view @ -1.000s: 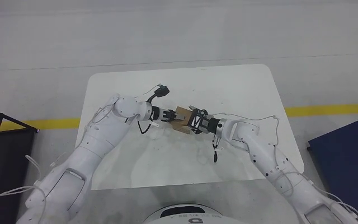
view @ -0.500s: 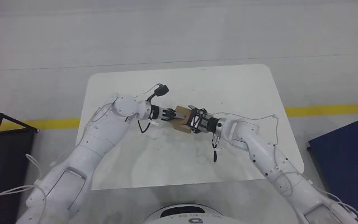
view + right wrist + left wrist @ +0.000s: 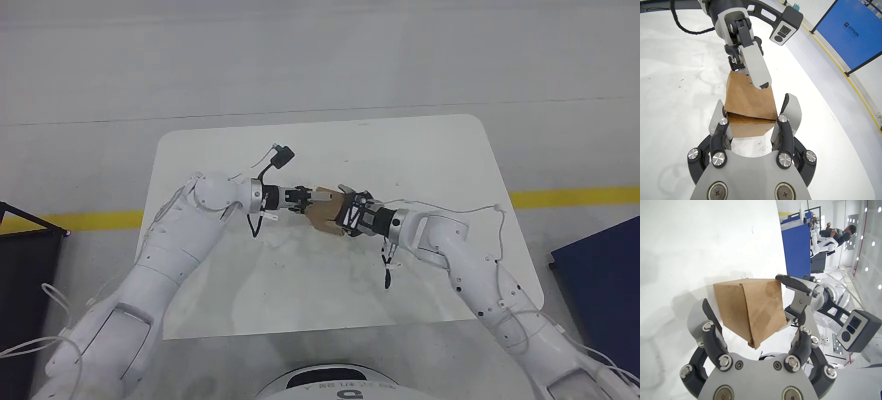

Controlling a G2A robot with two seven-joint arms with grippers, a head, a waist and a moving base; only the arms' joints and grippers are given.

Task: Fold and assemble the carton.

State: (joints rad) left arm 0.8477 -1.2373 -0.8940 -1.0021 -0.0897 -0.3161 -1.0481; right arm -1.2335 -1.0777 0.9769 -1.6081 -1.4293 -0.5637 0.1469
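A small brown carton [image 3: 323,208] hangs just above the middle of the white table [image 3: 430,160], held by my right gripper alone. My left gripper [image 3: 303,200] is open at one end; in the left wrist view the carton [image 3: 753,311] sits corner-up between that gripper's [image 3: 755,306] fingers. My right gripper [image 3: 346,214] holds the opposite end. In the right wrist view the carton [image 3: 749,98], one flap slightly raised, is wedged between my right gripper's [image 3: 754,99] fingers, and a left finger [image 3: 757,66] lies flat on its upper face. A right fingertip [image 3: 791,283] touches the carton's far corner.
Bare table surface surrounds the carton on all sides. A loose black cable end [image 3: 385,275] dangles from the right forearm. Off the table are a yellow floor line [image 3: 580,197], a blue panel [image 3: 853,32] and a blue partition [image 3: 797,241].
The carton and both grippers have risen slightly. The left wrist has turned a little, and the carton has turned with it.
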